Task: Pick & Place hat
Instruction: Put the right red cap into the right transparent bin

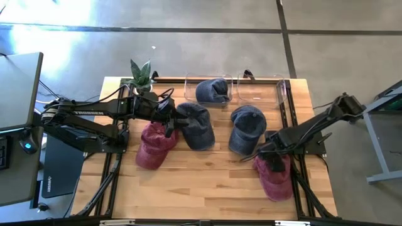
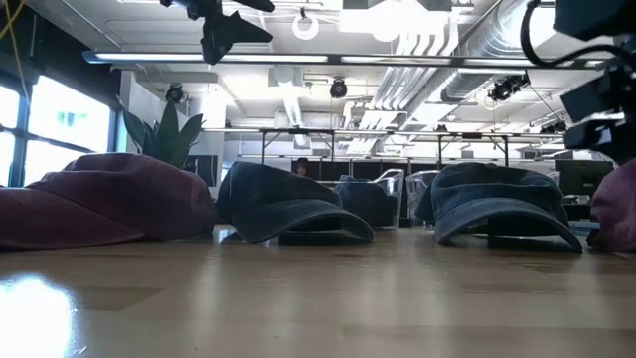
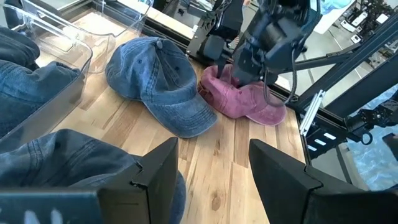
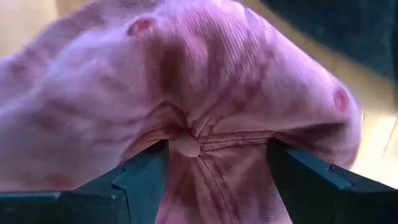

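Observation:
Several caps lie brim-down on the wooden table (image 1: 207, 182). A maroon cap (image 1: 154, 145) and a blue denim cap (image 1: 196, 125) sit left of centre, another blue cap (image 1: 247, 129) right of centre, and a pink-red cap (image 1: 274, 177) near the right edge. One more blue cap (image 1: 212, 91) lies in a clear bin. My left gripper (image 1: 171, 125) hovers open, high above the left blue cap (image 3: 62, 162). My right gripper (image 1: 273, 162) is down on the pink-red cap (image 3: 245, 102), open. My right gripper (image 4: 217, 149) comes from above, pointing down, onto the top of the pink-red cap's crown. Its open fingers (image 4: 143, 180) stand against the cloth on either side of the top button (image 4: 186, 146), and the crown bulges up between them. The cap rests on the table.
Two clear bins stand at the far edge, one holding a cap (image 1: 188, 85), one (image 1: 264, 88) beside it. A potted plant (image 1: 141, 75) is at the far left corner. Black rails (image 1: 292, 119) run along the table's sides. Bare wood lies toward the near edge.

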